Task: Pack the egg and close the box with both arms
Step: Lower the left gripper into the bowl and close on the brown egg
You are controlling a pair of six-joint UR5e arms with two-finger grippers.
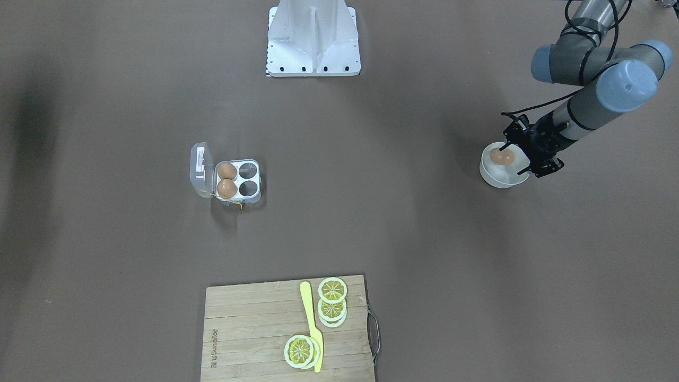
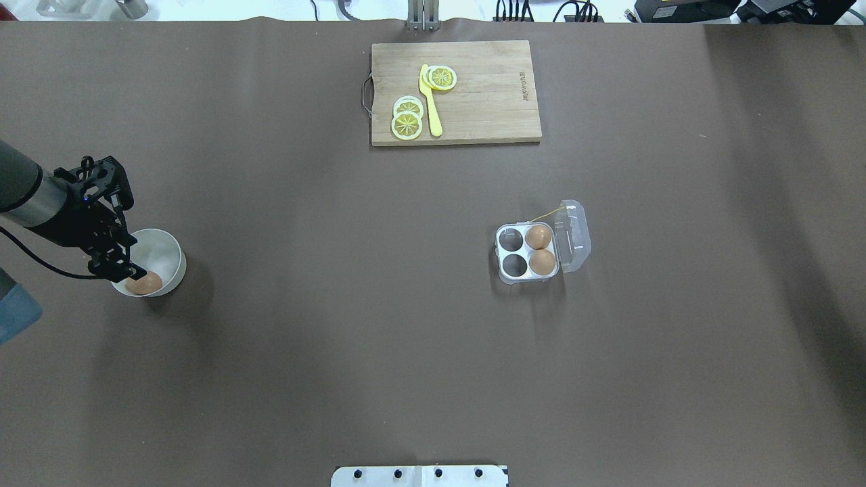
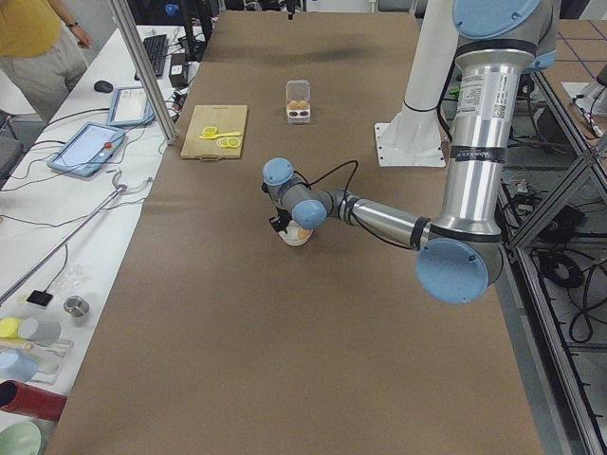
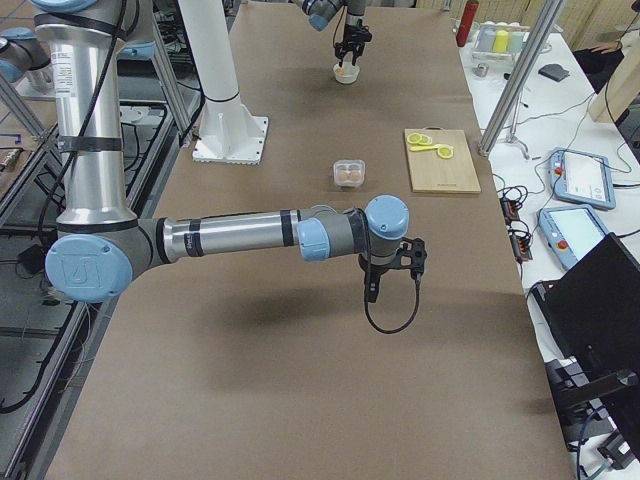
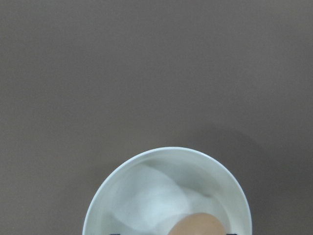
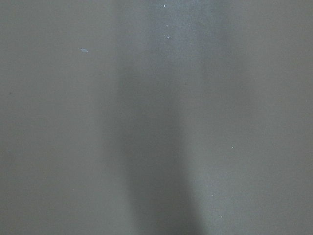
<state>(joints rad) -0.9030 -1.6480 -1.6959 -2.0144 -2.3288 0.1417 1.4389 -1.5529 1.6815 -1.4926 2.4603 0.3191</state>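
Note:
My left gripper [image 1: 512,157] is over the round white bowl [image 1: 493,180] at the table's left end, open. The egg lies in the bowl on the side toward the robot base. The egg also shows in the overhead view [image 2: 145,283] and, blurred, at the bottom of the left wrist view [image 5: 198,225]. The box [image 2: 512,251] sits right of centre with its lid [image 2: 575,233] open. Two brown eggs [image 2: 540,249] fill the cups beside the lid, and the two other cups are empty. My right gripper [image 4: 372,285] shows only in the right side view, above bare table; it is open.
A wooden cutting board [image 2: 487,101] with lemon slices [image 2: 408,118] and a yellow knife [image 2: 430,101] lies at the far edge. The white metal stand [image 1: 313,37] is at the robot's side. Brown table lies between the bowl and the box.

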